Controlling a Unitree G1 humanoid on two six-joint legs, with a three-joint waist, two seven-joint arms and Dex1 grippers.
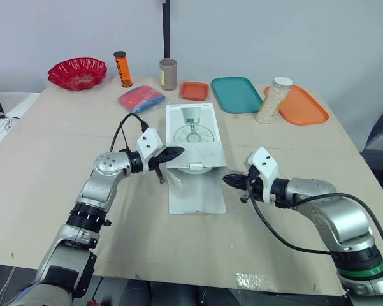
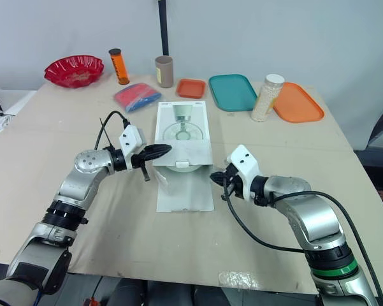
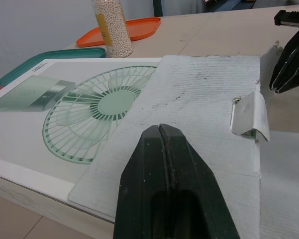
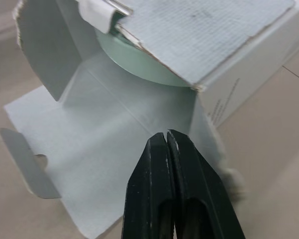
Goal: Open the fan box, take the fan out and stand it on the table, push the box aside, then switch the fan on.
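The white fan box [image 1: 192, 131] lies flat in the table's middle, a green fan printed on its top. Its near end is open, and the lid flap [image 1: 196, 189] lies spread on the table toward me. The pale green fan [image 4: 139, 59] shows inside the open end. My left gripper [image 1: 178, 153] is shut and empty, its tips over the box's near left edge. My right gripper [image 1: 228, 180] is shut and empty too, low beside the lid flap's right edge. In the left wrist view the inner cardboard flap [image 3: 199, 99] lies ahead of my fingers [image 3: 164, 169].
Along the back stand a red bowl [image 1: 77, 72], an orange bottle [image 1: 122, 69], a brown cup [image 1: 168, 74], a red-blue pouch [image 1: 141, 99], a small orange tray [image 1: 194, 90], a teal tray [image 1: 236, 94], a bead jar [image 1: 274, 99] and an orange tray [image 1: 298, 104].
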